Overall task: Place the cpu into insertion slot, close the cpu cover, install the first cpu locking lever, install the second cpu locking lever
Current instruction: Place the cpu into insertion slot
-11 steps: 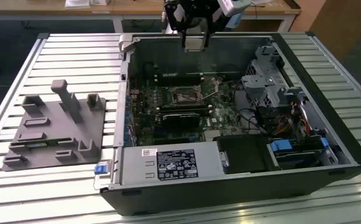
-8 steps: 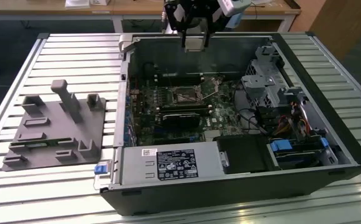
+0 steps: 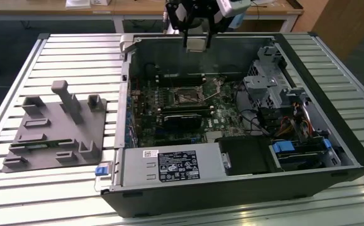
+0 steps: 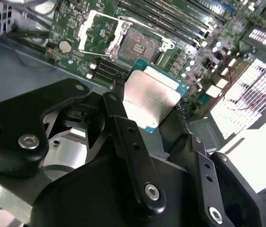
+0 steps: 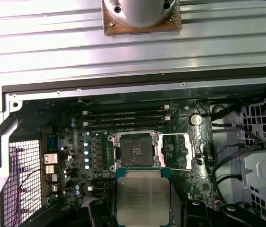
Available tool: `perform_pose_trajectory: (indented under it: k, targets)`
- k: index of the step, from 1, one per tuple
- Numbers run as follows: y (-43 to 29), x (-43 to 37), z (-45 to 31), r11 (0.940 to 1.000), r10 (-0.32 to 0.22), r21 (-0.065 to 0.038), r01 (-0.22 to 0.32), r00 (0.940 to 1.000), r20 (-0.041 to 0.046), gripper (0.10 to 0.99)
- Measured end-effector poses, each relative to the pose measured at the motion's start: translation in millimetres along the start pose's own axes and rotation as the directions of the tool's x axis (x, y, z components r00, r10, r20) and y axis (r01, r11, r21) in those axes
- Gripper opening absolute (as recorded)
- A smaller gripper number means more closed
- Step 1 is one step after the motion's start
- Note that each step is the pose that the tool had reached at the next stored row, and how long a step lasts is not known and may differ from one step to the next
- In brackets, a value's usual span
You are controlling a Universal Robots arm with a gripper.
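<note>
My gripper (image 3: 195, 40) hangs above the back wall of the open computer case (image 3: 307, 61) and is shut on the cpu (image 3: 196, 46). In both wrist views the cpu (image 4: 149, 97) (image 5: 142, 196) is a flat square chip with a dull grey top, pinched at two opposite edges between the black fingers (image 4: 118, 99). The insertion slot (image 5: 135, 150) (image 4: 140, 45) (image 3: 185, 96) lies bare on the green motherboard, well below the chip. The cpu cover (image 5: 176, 151) (image 4: 99, 30) is swung open beside the slot.
In the exterior view a long black card (image 3: 182, 117) sits just in front of the slot, and a drive cage (image 3: 270, 84) with cables stands at the right. A power supply (image 3: 169, 165) fills the case's near side. A grey fixture plate (image 3: 56, 125) lies on the slatted table at the left.
</note>
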State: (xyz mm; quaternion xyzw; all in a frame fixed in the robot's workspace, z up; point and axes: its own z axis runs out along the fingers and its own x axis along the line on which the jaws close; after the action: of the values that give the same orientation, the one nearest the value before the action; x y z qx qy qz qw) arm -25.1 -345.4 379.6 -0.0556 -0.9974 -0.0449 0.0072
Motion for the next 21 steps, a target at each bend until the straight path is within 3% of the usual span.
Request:
perform_pose_trajectory:
  k: [5, 10, 15, 21]
  targets:
    - [-0.1, 0.0, 0.6, 0.9962, 0.088, -0.002, -0.088, 0.9961, 0.0078, 0.541]
    - [-0.1, 0.0, 1.2, 0.9844, 0.176, -0.004, -0.176, 0.9843, 0.0155, 0.541]
    - [-0.2, -0.1, 1.9, 0.9643, 0.265, -0.007, -0.265, 0.964, 0.0231, 0.541]
    - [-0.3, 0.0, 2.7, 0.9298, 0.368, -0.013, -0.368, 0.9292, 0.0316, 0.541]
